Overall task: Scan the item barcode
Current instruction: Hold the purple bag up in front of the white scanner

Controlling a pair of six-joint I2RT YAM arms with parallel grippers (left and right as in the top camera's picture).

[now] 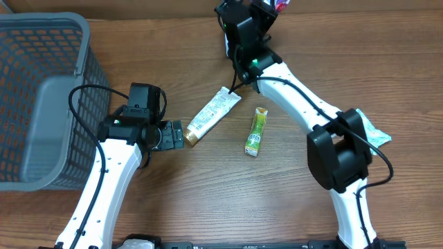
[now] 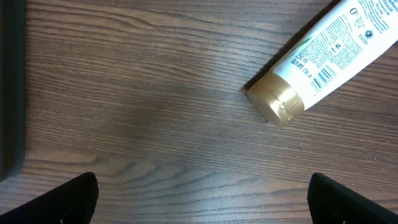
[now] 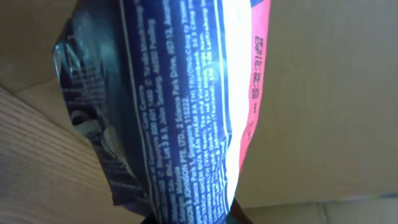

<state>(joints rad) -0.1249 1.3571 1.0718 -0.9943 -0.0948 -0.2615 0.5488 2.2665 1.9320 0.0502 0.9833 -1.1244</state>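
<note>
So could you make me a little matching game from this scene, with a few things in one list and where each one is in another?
Things
1. white tube with gold cap
2. green sachet
3. grey mesh basket
4. dark blue packet

Places
A. held in the right pincer, far side of the table
B. at the table's left end
C. lying mid-table, cap toward the open left pincer
D. lying flat, just right of the tube

Pairs: 1-C, 2-D, 3-B, 4-A
</note>
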